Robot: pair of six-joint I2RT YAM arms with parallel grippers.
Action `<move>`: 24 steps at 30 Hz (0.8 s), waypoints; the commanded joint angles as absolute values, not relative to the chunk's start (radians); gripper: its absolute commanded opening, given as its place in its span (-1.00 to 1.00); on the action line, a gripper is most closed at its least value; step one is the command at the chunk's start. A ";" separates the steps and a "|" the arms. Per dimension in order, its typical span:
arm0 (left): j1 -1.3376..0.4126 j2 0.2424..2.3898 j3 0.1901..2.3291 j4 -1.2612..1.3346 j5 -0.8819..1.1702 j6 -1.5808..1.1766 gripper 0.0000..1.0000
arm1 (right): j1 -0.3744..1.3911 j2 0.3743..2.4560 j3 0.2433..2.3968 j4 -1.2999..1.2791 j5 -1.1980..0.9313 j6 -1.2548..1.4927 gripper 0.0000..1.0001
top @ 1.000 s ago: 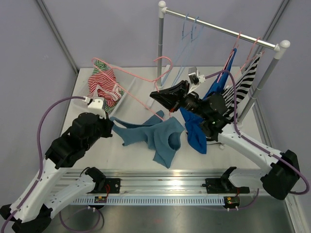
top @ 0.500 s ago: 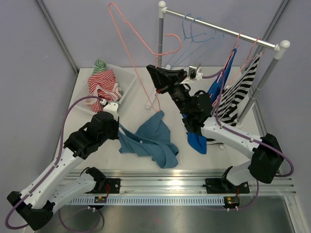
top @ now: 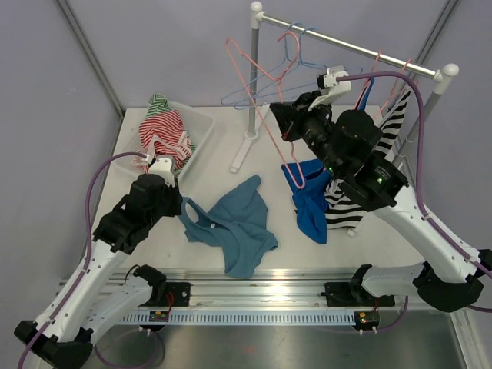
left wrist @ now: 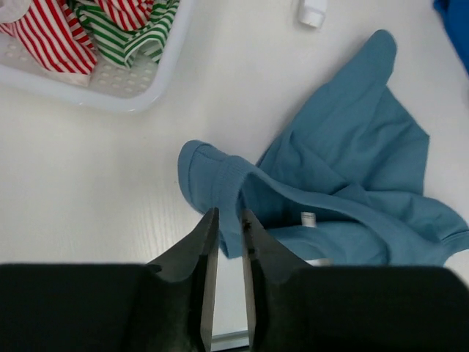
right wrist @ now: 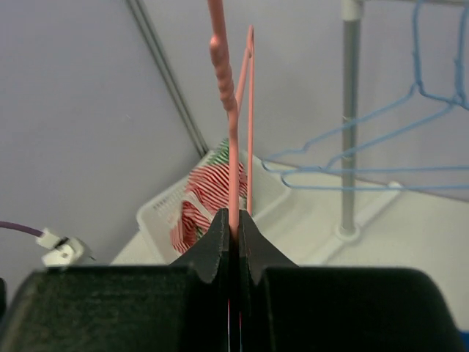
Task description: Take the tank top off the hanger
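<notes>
The teal tank top lies crumpled on the table, off the hanger. My left gripper is opening at its left strap edge above the table. In the left wrist view the fabric runs between the nearly closed jaws of that gripper. My right gripper is shut on the bare pink hanger and holds it high beside the rack post. In the right wrist view the hanger's wire rises straight out of the closed gripper.
A white basket with red and green striped clothes stands at the back left. A clothes rail at the back right carries blue hangers, a blue garment and a black-and-white striped garment. The rack post stands behind the hanger.
The right gripper has carried the pink hanger up and right towards the rail, free of the tank top. The tank top has dropped flat onto the table, its strap just being let go by the left gripper.
</notes>
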State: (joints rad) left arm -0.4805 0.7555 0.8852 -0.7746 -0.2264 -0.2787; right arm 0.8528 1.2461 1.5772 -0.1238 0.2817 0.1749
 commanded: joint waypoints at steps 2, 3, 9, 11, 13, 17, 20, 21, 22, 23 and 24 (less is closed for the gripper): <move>-0.476 0.709 0.870 -0.698 -0.143 -0.259 -0.28 | 0.857 1.210 1.669 -0.598 0.449 0.198 -1.00; -0.476 0.706 0.870 -0.698 -0.138 -0.258 -0.19 | 0.857 1.200 1.675 -0.627 0.460 0.202 -1.00; -0.476 0.704 0.871 -0.698 -0.110 -0.253 0.66 | 0.857 1.131 1.743 -0.797 0.560 0.236 -1.00; -0.476 0.690 0.870 -0.698 -0.107 -0.255 0.98 | 0.857 1.118 1.749 -0.799 0.598 0.239 -1.00; -0.476 0.670 0.868 -0.698 -0.113 -0.255 0.98 | 0.857 1.120 1.764 -0.804 0.632 0.241 -1.00; -0.476 0.644 0.862 -0.695 -0.120 -0.259 0.98 | 0.857 1.166 1.824 -0.862 0.618 0.241 -1.00; -0.476 0.638 0.864 -0.692 -0.107 -0.259 0.98 | 0.857 1.155 1.824 -0.845 0.578 0.241 -1.00; -0.476 0.638 0.864 -0.692 -0.097 -0.259 0.98 | 0.857 1.151 1.824 -0.848 0.597 0.242 -1.00; -0.476 0.638 0.864 -0.690 -0.089 -0.258 0.98 | 0.857 1.146 1.822 -0.854 0.644 0.245 -1.00; -0.476 0.640 0.864 -0.687 -0.077 -0.258 0.98 | 0.857 1.134 1.807 -0.853 0.673 0.245 -1.00; -0.476 0.640 0.864 -0.686 -0.074 -0.256 0.98 | 0.857 1.128 1.796 -0.847 0.707 0.245 -1.00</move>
State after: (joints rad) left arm -0.4793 0.6426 0.8730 -0.7380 -0.1204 -0.2611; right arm 0.8528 1.1488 1.7977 -0.8539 0.6037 0.2340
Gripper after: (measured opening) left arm 0.987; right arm 0.053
